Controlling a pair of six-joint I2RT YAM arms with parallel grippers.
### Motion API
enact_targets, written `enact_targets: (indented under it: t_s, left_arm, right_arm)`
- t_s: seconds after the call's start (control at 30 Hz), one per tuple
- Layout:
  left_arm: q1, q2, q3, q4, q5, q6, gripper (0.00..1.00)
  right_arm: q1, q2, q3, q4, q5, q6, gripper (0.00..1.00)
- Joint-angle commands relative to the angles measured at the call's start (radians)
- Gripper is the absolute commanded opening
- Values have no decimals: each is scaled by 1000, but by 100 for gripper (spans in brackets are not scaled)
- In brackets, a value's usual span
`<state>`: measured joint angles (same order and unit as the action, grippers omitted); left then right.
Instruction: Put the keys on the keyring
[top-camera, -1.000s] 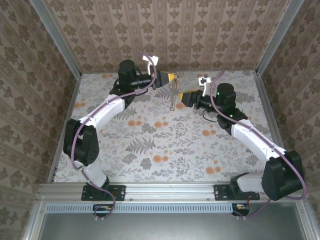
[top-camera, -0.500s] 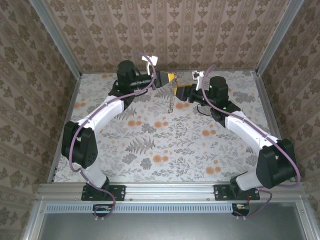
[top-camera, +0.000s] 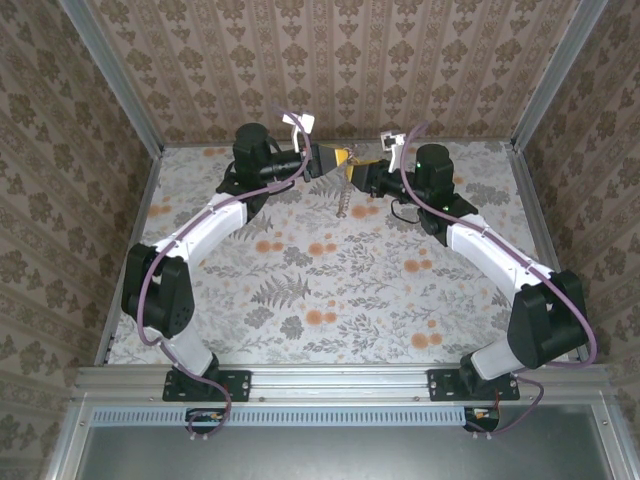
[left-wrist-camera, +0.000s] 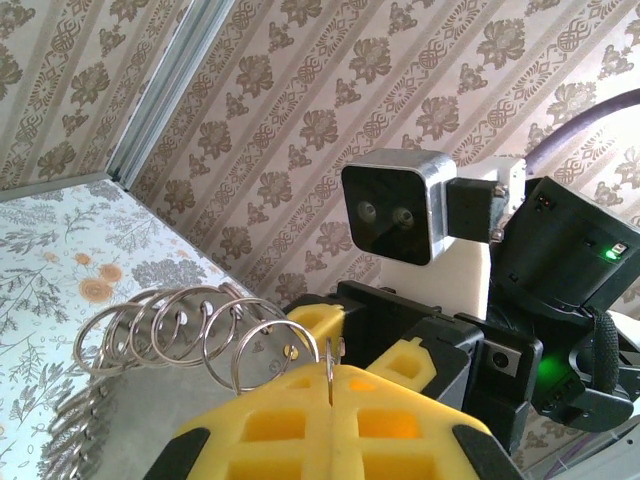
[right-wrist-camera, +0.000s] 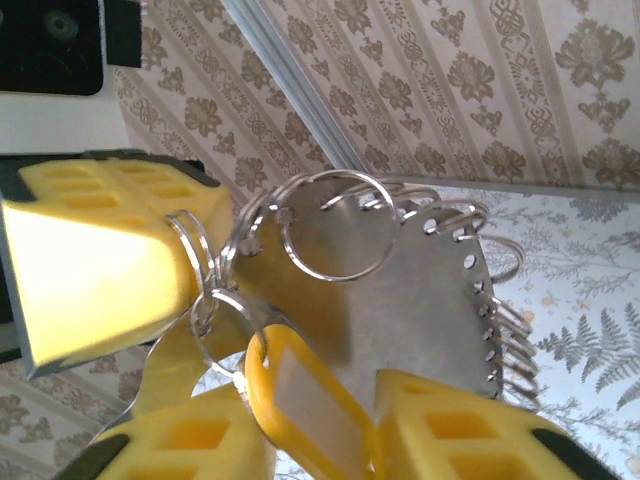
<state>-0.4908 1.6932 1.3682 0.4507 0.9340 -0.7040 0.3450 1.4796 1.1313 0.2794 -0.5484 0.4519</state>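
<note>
Keyring (right-wrist-camera: 410, 270) first: from the right wrist camera I see it as a rounded dull-metal plate with holes along its rim, each hole carrying a split ring. It is held up off the floral table (top-camera: 330, 290) near the back wall. From overhead its lower part (top-camera: 345, 197) hangs below the point where the two grippers meet.

My left arm is folded at the elbow on the left side, with the white forearm stretched toward the far wall and the wrist turned so the left gripper (top-camera: 343, 157) points right. Its yellow fingers (left-wrist-camera: 400, 430) are pressed together, with a thin metal edge of the keyring rising out of the seam between them. The row of split rings (left-wrist-camera: 170, 335) fans away beside that grip.

My right arm mirrors this, elbow low on the right, forearm reaching far and left, right gripper (top-camera: 357, 176) pointing left. It meets the left gripper (right-wrist-camera: 110, 250) nearly tip to tip.

The yellow key tag (right-wrist-camera: 305, 400) (white label window facing my lens) hangs from a small ring and sits between the right gripper's (right-wrist-camera: 315, 405) fingers. Those fingers stand apart, and I cannot tell whether they actually clamp the tag.
</note>
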Motion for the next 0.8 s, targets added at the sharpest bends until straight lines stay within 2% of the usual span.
enact_targets:
  t_s: [0.0, 0.07, 0.2, 0.43, 0.77]
  left_arm:
    - [-6, -43, -2, 57, 1, -4, 0]
    - [-7, -43, -6, 69, -7, -12, 0]
    - [-6, -43, -14, 95, -24, -27, 0]
    - [-6, -45, -34, 139, -50, -50, 0]
    - [-11, -37, -39, 161, -50, -60, 0]
  right_arm:
    - [10, 1, 24, -29, -20, -24, 21]
    - [14, -8, 17, -38, -34, -30, 12]
    - [28, -29, -6, -56, -47, -44, 0]
    - [49, -44, -18, -76, -58, -56, 0]
    - [97, 21, 58, -167, -134, -109, 0]
